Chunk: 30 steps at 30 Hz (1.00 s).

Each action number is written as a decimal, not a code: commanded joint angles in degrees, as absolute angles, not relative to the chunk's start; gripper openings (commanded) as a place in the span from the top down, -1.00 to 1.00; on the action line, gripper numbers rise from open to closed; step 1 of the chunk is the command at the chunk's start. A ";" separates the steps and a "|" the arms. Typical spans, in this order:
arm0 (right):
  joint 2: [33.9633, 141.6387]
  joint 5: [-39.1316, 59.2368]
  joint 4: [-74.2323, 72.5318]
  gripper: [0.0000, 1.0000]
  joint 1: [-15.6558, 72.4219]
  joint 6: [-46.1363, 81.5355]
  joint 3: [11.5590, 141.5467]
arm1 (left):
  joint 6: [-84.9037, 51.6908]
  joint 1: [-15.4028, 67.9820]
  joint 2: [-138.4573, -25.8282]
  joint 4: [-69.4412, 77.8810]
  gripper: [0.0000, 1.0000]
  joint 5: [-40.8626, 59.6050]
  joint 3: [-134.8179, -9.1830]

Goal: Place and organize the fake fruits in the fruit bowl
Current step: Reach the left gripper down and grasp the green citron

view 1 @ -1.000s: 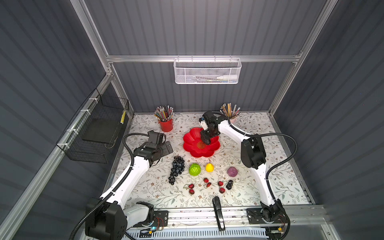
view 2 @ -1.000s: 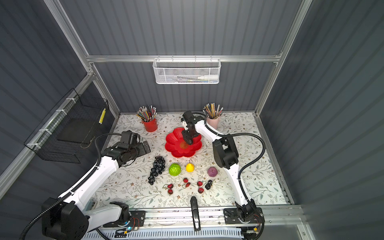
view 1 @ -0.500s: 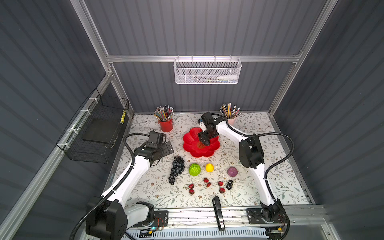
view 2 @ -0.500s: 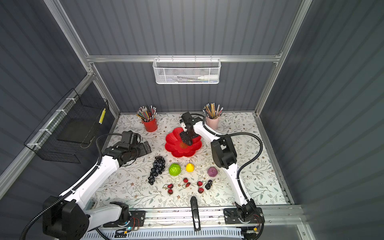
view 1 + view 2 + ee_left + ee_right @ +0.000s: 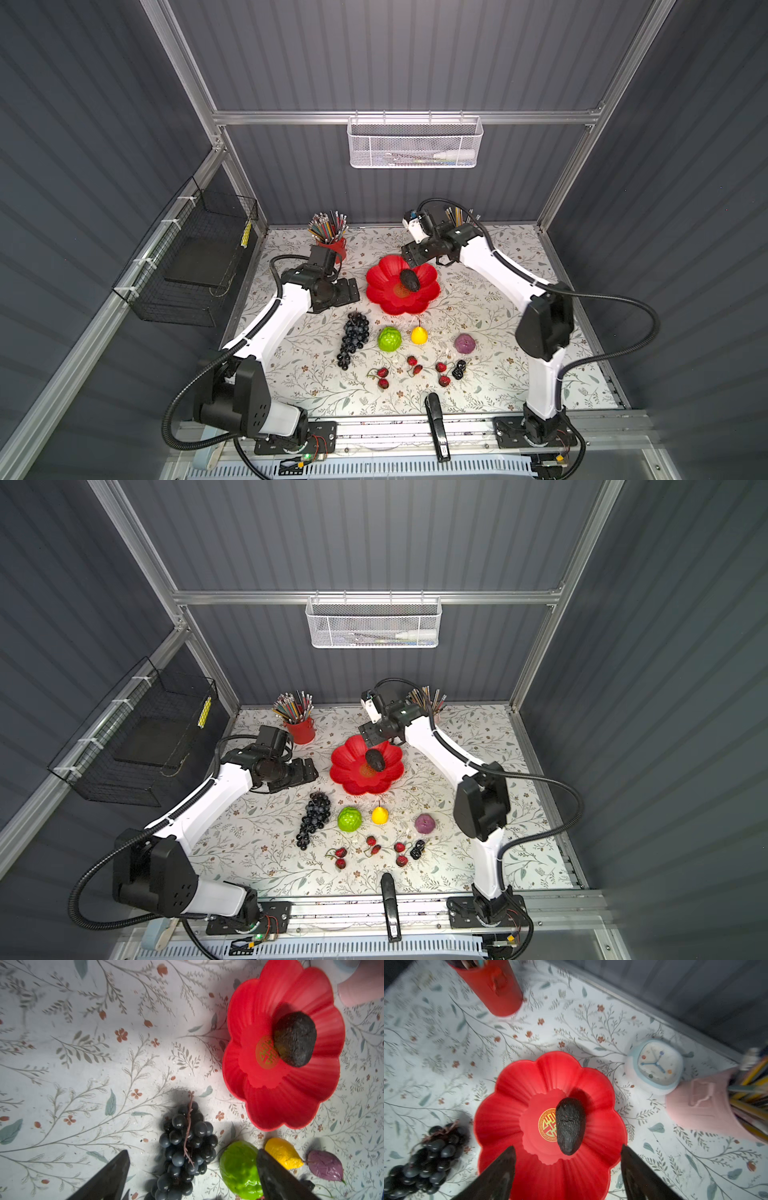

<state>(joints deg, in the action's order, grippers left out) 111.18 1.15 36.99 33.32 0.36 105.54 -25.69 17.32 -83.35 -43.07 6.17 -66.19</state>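
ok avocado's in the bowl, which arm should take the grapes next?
Left. The left gripper is open and empty just behind the grape bunch. The right gripper is open over the far rim of the fruit bowl, past the avocado.

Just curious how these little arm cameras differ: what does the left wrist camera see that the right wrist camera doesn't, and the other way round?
Only the left wrist view shows the green fruit, yellow pear and purple fruit. Only the right wrist view shows the red pencil cup. Both show the red flower-shaped bowl with the dark avocado lying in it, and the grape bunch on the table beside the bowl.
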 commanded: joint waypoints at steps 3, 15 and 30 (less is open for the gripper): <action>99.38 2.26 24.27 -0.57 33.69 6.18 85.59 | -23.06 20.52 -85.27 -52.70 -0.87 10.96 -69.92; 88.47 4.48 15.24 -0.61 33.60 10.14 68.09 | -28.50 42.07 -95.34 -58.45 -0.79 0.93 -77.38; 85.27 3.87 12.35 -0.61 33.19 8.73 62.45 | -27.90 44.43 -106.00 -54.94 -0.81 0.42 -79.30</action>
<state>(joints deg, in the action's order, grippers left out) 86.74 4.32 13.28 33.30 8.73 63.35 -28.93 44.27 -104.40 -55.48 0.43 -77.67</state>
